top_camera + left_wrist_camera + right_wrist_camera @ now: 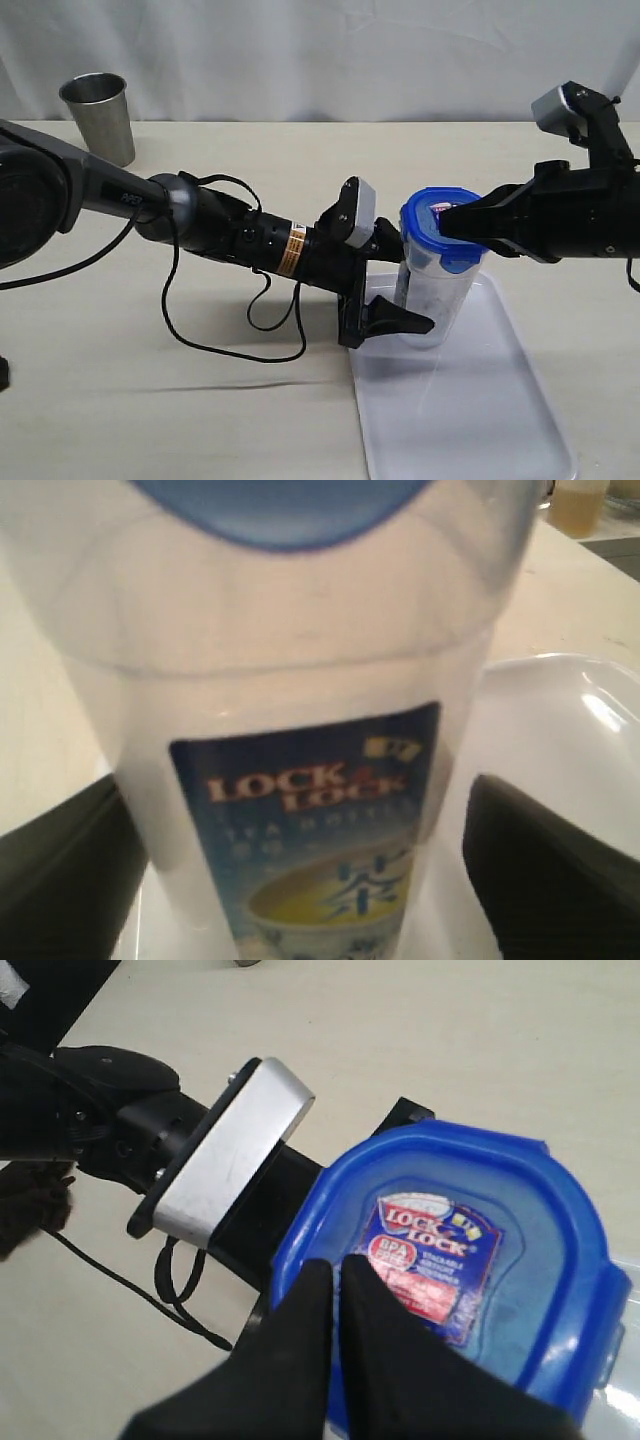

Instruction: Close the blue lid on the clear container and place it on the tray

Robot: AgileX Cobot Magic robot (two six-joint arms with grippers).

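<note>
The clear container stands upright on the back-left part of the white tray, with the blue lid sitting on its rim. My left gripper is open around the container's lower body. In the left wrist view the container fills the space between the two fingers, and a gap shows beside one finger. My right gripper is shut, and its tips rest on the lid's top, beside the red-and-white label.
A grey steel cup stands at the back left of the beige table. The left arm's black cable loops down onto the table. The tray's rim shows behind the container. The left arm's wrist camera is close to the lid.
</note>
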